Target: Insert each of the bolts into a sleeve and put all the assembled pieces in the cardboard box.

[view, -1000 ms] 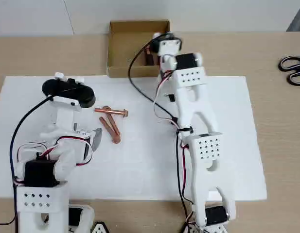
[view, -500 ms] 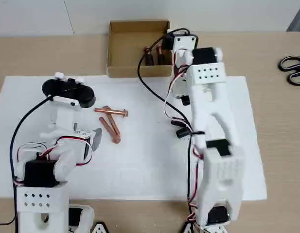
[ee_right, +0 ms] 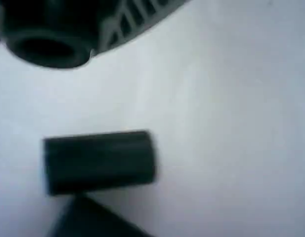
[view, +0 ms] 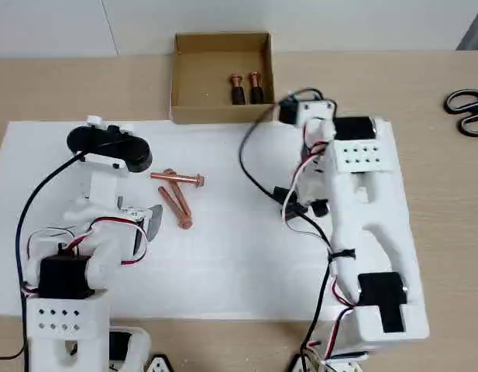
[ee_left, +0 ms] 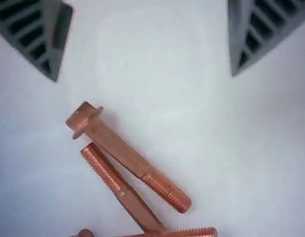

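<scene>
While the left tool (ee_left: 145,71) hangs released above copper-coloured flanged bolts (ee_left: 127,158), the right tool (view: 302,113) holds a black sleeve.

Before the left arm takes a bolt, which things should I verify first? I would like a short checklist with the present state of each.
1. The left gripper is open: ok, its jaws stand wide apart near the bolts.
2. One bolt is free to take alone: not ok, the flanged bolt lies against a second bolt.
3. A sleeve is ready: ok, a black sleeve lies on its side on the white sheet.
4. Room in the cardboard box: ok, two assembled pieces lie together and the rest of its floor is bare.
5. The scissors are out of the way: ok, off the sheet at the table's edge.
</scene>
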`<state>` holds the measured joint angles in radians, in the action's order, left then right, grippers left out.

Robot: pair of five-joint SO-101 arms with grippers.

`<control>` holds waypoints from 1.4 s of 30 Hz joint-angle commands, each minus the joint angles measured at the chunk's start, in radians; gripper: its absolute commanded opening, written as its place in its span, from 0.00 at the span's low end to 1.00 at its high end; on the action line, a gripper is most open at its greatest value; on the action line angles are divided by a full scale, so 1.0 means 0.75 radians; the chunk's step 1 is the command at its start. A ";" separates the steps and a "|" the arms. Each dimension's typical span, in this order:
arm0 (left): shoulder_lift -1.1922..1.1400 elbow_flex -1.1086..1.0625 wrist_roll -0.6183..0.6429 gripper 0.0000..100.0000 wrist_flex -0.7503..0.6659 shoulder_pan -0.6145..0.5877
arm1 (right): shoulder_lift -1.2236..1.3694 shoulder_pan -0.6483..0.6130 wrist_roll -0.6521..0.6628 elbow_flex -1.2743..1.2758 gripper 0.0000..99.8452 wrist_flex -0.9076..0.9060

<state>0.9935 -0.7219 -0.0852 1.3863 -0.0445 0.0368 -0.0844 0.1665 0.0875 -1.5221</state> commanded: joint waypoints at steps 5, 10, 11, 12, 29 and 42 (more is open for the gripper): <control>0.025 0.005 -0.004 0.21 0.006 0.002 | -0.071 0.050 0.014 0.372 0.01 0.365; 0.025 0.005 -0.004 0.21 0.006 0.002 | -0.071 0.050 0.010 0.450 0.04 0.453; 0.025 0.005 -0.004 0.21 0.006 0.002 | -0.069 0.050 0.006 0.450 0.07 0.451; 0.025 0.005 -0.004 0.21 0.006 0.002 | -0.069 0.052 -0.014 0.450 0.09 0.447; 0.023 0.005 -0.004 0.21 0.006 0.004 | -0.069 0.048 -0.039 0.520 0.15 0.427; 0.023 0.005 -0.004 0.21 0.029 0.004 | -0.066 0.056 -0.043 0.624 0.02 0.531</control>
<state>0.9935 -0.7219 -0.0852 1.3955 -0.0445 -0.0092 -0.0414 0.1465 0.5370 -1.1370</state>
